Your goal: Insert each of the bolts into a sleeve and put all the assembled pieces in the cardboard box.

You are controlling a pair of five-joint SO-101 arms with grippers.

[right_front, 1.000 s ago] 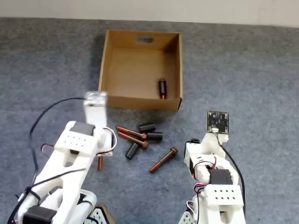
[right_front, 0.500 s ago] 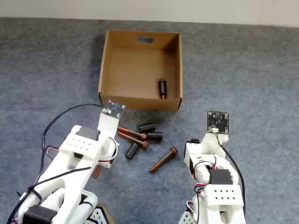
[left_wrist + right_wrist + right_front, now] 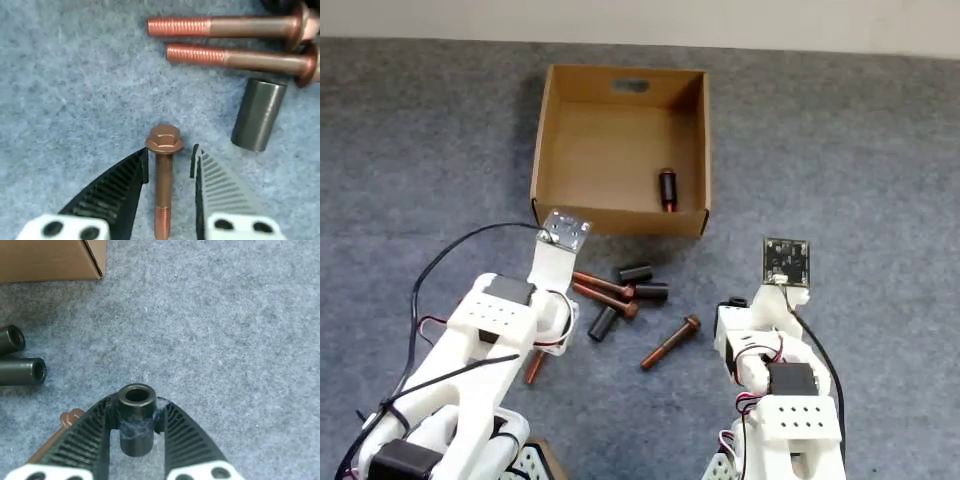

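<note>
Left wrist view: copper bolt (image 3: 163, 185) flat on grey carpet (image 3: 75, 100), between spread fingers of left gripper (image 3: 169, 161). Long axis in line with fingers, hex head at fingertips, thread toward wrist. Jaws astride shank, narrow gap each side, not pinching. Ahead of tips: two more bolts (image 3: 235, 57) side by side, loose sleeve (image 3: 257, 120) beside them. Right gripper (image 3: 136, 405) pinches dark sleeve (image 3: 136, 420), bore facing up toward wrist camera. Cardboard box (image 3: 620, 218), beyond both arms, holds one assembled piece (image 3: 667, 188).
</note>
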